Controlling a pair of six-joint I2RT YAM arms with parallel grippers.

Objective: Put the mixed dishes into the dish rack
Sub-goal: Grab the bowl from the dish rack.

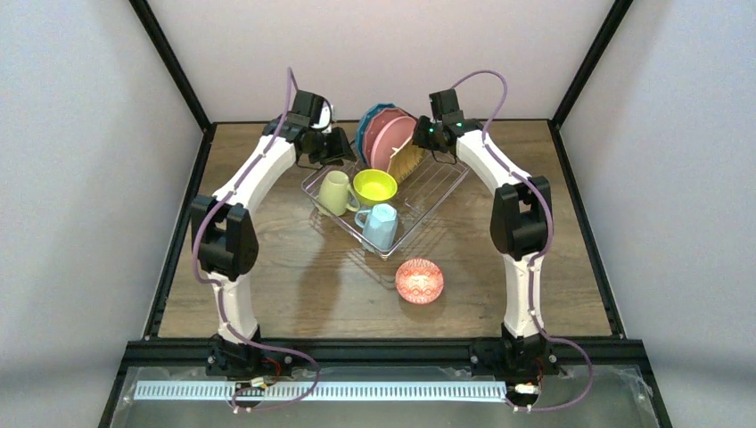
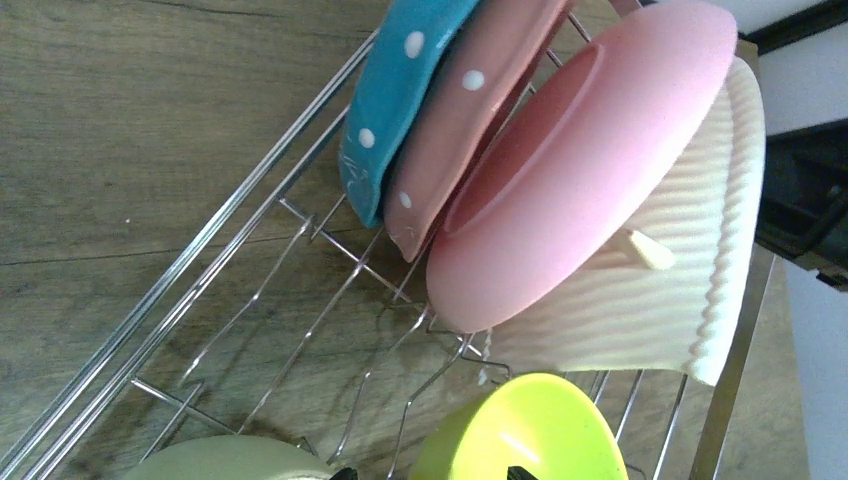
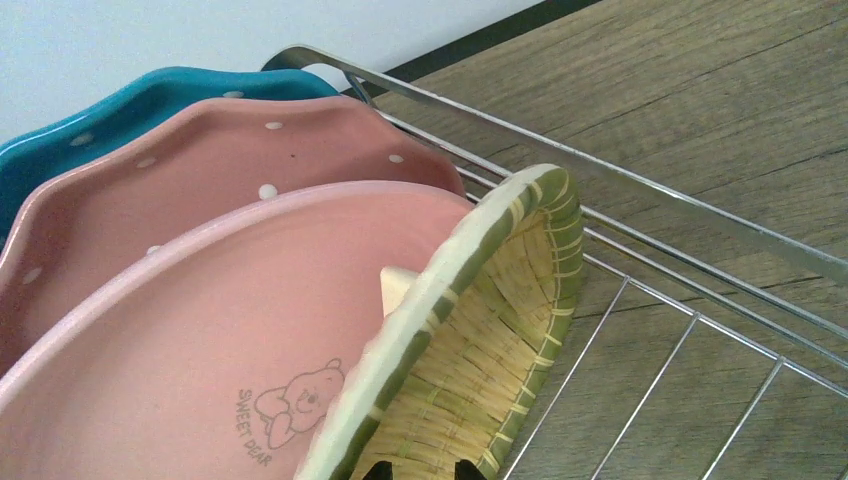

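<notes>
Wooden table (image 1: 294, 290), pale walls (image 1: 80, 143)

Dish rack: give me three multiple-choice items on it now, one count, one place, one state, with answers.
1. Mugs in the dish rack: A none; B one; C two.
2. The red-patterned bowl sits: A in the rack; B on the table outside the rack; C on a plate.
3. The pink plates: A stand on edge; B lie flat; C hang from the rim.
Answers: 1 C, a pale green mug and a light blue mug sit inside; 2 B, it rests on bare wood, apart from the rack; 3 A, they lean upright at the rack's far end.
</notes>
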